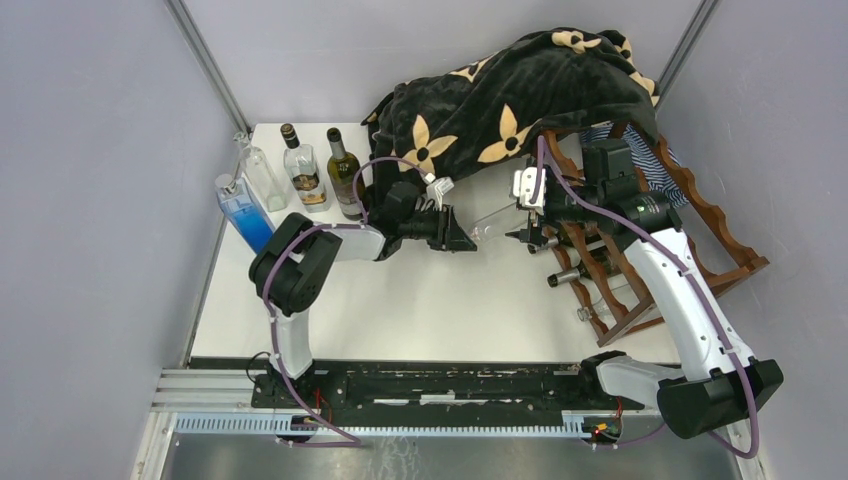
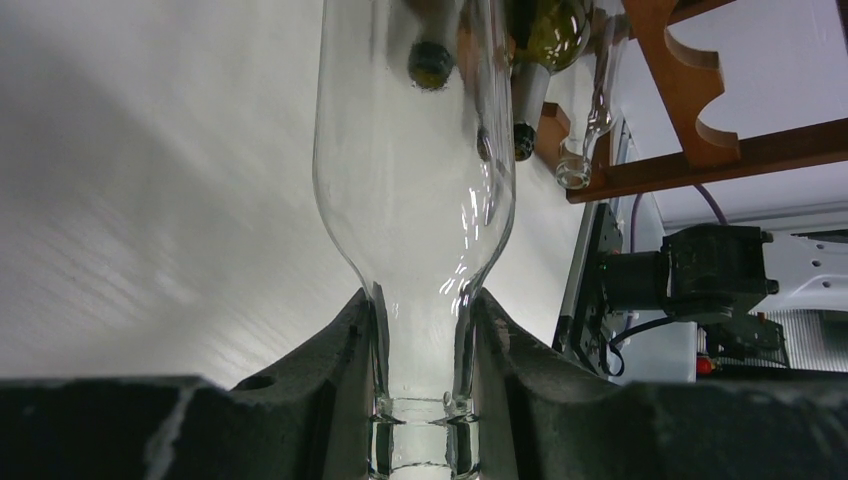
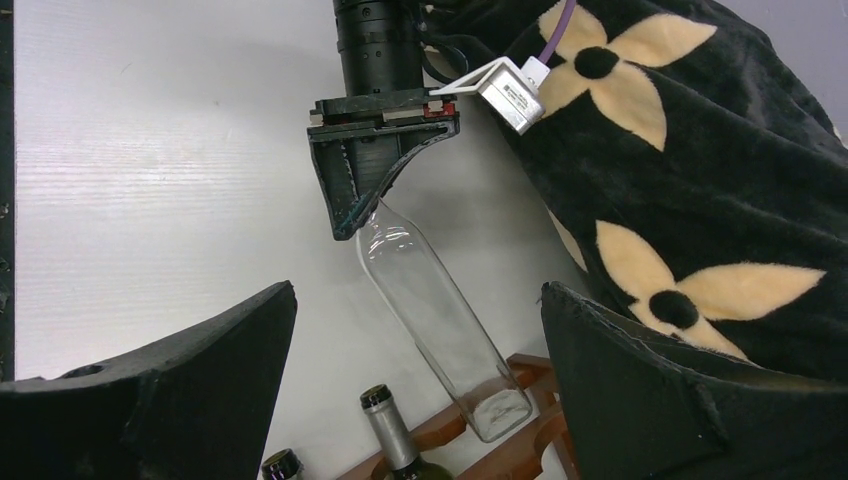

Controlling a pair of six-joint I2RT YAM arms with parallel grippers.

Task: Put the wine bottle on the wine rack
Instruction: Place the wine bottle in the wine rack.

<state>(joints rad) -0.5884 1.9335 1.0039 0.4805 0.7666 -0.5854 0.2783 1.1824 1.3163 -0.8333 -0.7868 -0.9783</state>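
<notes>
Left gripper (image 2: 422, 302): fingers clamped on the neck of the clear wine bottle (image 3: 437, 318), just above the lip ring, so that the body is left free to be fed in base first. The bottle is held off the table (image 1: 430, 310), tilted, its base at the wine rack (image 2: 745, 152); whether it touches a rail cannot be told.

Right gripper (image 1: 530, 240): jaws spread wide and empty, faced toward the bottle beside the rack, probably to steady or receive the body.

Rack: partly draped by a black flowered blanket (image 1: 520, 90); stored bottles (image 1: 572, 276) are lodged in the lower tiers. Placement is judged under way, not finished.

Four spare bottles (image 1: 345, 175) stand at the far left.
</notes>
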